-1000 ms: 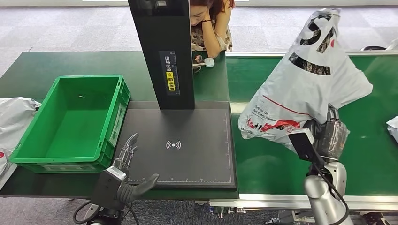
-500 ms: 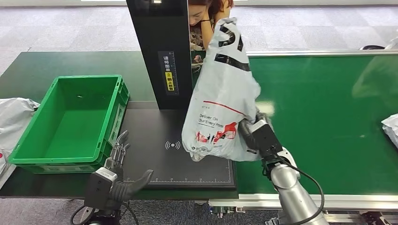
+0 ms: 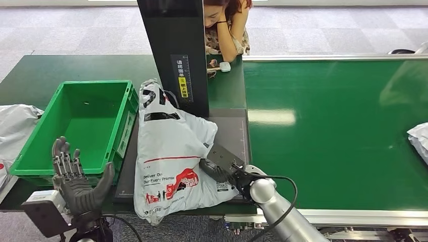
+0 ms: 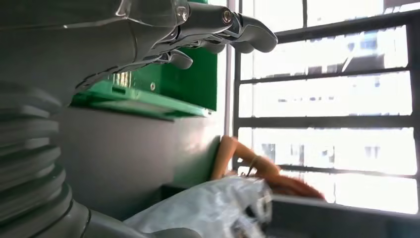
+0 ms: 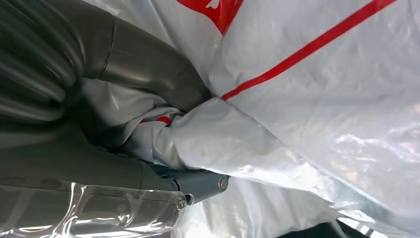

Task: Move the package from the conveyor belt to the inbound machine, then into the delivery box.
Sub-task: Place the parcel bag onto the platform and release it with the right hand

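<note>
The package (image 3: 171, 151), a white plastic mailer with red and black print, lies over the black scanning plate of the inbound machine (image 3: 234, 133), its lower end hanging past the front edge. My right hand (image 3: 218, 169) grips its right side; up close the thumb and fingers pinch a fold of the bag (image 5: 208, 144). My left hand (image 3: 75, 179) is raised at the front left, palm up, fingers spread, holding nothing; its fingers (image 4: 218, 29) show near the green box. The green delivery box (image 3: 75, 126) stands left of the machine, with nothing inside.
The machine's black post (image 3: 176, 55) rises behind the package. A person (image 3: 227, 25) leans on the table beyond it. The green conveyor belt (image 3: 333, 126) runs to the right, another white parcel (image 3: 419, 138) at its right edge. A grey bag (image 3: 15, 126) lies far left.
My right hand has carried the package left from the belt and lowered it onto the scanning plate. My left hand has risen and turned palm up, fingers spread.
</note>
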### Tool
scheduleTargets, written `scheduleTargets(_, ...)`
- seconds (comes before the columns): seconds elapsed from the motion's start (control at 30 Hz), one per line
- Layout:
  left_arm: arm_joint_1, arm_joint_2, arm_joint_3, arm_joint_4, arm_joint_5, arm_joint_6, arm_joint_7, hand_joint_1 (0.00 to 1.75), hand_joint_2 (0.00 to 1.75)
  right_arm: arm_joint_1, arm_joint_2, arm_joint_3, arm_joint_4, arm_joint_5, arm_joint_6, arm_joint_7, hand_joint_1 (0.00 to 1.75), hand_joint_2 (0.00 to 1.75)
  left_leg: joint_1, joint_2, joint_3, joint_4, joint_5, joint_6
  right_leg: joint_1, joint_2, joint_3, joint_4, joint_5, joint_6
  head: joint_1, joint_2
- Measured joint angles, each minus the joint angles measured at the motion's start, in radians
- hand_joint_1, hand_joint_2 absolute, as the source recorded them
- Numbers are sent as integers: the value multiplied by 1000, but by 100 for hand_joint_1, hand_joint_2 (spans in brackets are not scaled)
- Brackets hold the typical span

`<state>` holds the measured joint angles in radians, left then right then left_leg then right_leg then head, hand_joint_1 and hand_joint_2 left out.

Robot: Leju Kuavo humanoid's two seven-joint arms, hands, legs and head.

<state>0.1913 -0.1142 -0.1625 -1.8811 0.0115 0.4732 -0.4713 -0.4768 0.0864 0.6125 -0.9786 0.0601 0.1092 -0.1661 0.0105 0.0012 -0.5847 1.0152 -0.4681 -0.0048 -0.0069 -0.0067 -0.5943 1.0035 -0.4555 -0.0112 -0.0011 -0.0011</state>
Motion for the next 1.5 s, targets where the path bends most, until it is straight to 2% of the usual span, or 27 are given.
scheduleTargets(0.07,5,-4,6,-17,10,25,-18,0,175,-11,7,14,30,8,-9,12,0,175,0,0,0,0,0,0,0,0,0,0,0,0,0,0)
scheduleTargets(0.23,15,-9,15,-55,30,81,-71,0,175,-17,11,29,66,20,-34,25,0,175,0,0,0,0,0,0,0,0,0,0,0,0,0,0)
scheduleTargets(0.37,21,-11,16,-84,31,122,-105,0,175,-6,10,24,53,-1,-88,-5,0,175,0,0,0,0,0,0,0,0,0,0,0,0,0,0)
scheduleTargets(0.53,39,-8,14,-114,-7,144,-121,0,175,80,-7,-44,-87,-94,-192,-93,0,175,0,0,0,0,0,0,0,0,-1,-1,0,0,0,0)
scheduleTargets(0.67,39,7,-3,-119,-122,101,-54,0,175,180,-21,-121,-245,-158,-241,-161,0,175,0,0,-1,0,-1,0,0,0,-2,-1,0,0,0,0)
scheduleTargets(0.93,19,38,-66,-116,-472,-107,160,0,175,323,-29,-222,-480,-191,-278,-229,0,175,0,0,-1,0,-1,0,0,1,-2,-1,0,0,0,0)
scheduleTargets(1.1,-28,77,-111,-90,-619,-321,256,0,175,392,-29,-265,-581,-224,-279,-250,0,175,0,0,-1,0,-1,0,0,0,-3,-1,0,0,0,0)
scheduleTargets(1.27,-171,138,-136,33,-680,-503,315,0,175,449,-29,-298,-662,-208,-280,-253,0,175,0,0,-1,0,0,-1,0,0,-3,-1,0,0,0,0)
scheduleTargets(1.5,-433,245,-194,355,-646,-651,309,0,175,508,-28,-335,-772,-193,-277,-261,0,175,0,1,0,0,2,-2,0,1,-3,0,2,-2,0,0)
